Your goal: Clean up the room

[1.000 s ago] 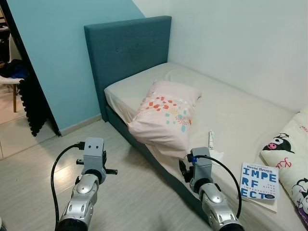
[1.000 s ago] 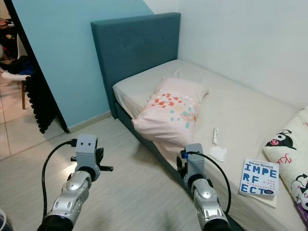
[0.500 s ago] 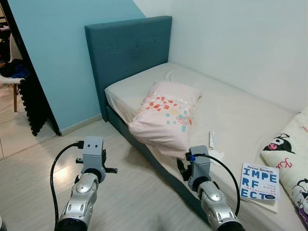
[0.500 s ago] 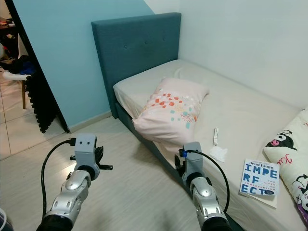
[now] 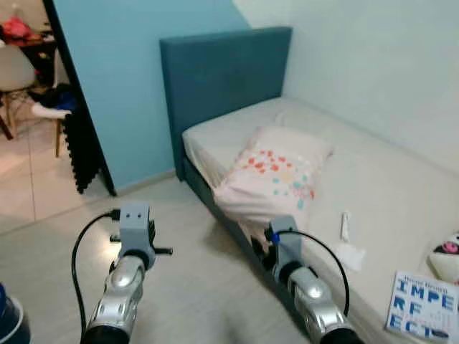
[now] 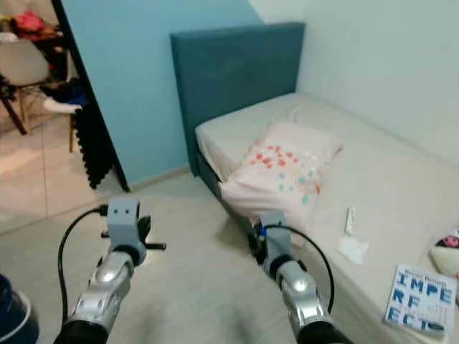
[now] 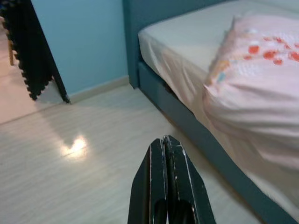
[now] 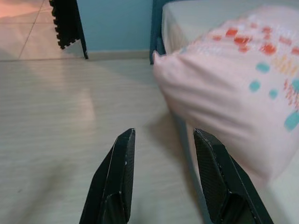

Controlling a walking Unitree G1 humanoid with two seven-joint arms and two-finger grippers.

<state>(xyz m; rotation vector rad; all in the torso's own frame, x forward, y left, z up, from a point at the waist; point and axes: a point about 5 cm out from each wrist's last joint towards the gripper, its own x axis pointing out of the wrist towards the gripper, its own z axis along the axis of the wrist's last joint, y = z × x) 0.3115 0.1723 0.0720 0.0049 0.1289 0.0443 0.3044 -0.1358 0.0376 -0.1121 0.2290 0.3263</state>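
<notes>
Here, line by line:

Left arm: the silver left arm reaches forward and low over the pale wood-look floor (image 5: 186,287), clear of the bed. In the left wrist view the left gripper (image 7: 166,140) has its jaws pressed together, tips touching, with nothing between them.

Right arm: the silver right arm is stretched forward beside the bed's near edge. In the right wrist view the right gripper (image 8: 163,135) has its jaws spread apart and holds nothing.

Pillow: the pale pink pillow with red and teal spots (image 5: 276,175) lies on the cream mattress of the teal upholstered bed (image 5: 401,193), one end overhanging the near side. It sits just ahead of the right jaws and slightly to one side, not touching them; floor and the bed's side edge show in the gap between them.

Other things on the bed: a small white tube (image 5: 345,224) lies past the pillow, a crumpled white tissue (image 5: 351,256) just beside it, and a white book with blue block letters (image 5: 423,308) nearer the robot. A white cushion with a black-and-pink cartoon figure (image 5: 446,259) lies at the frame's right edge.

Head views: blurred. They take in the teal headboard (image 5: 222,79), the light blue wall (image 5: 115,79) and a white chair (image 5: 18,72) in the next room.

Wrist views: these alone settle how the jaws stand.
</notes>
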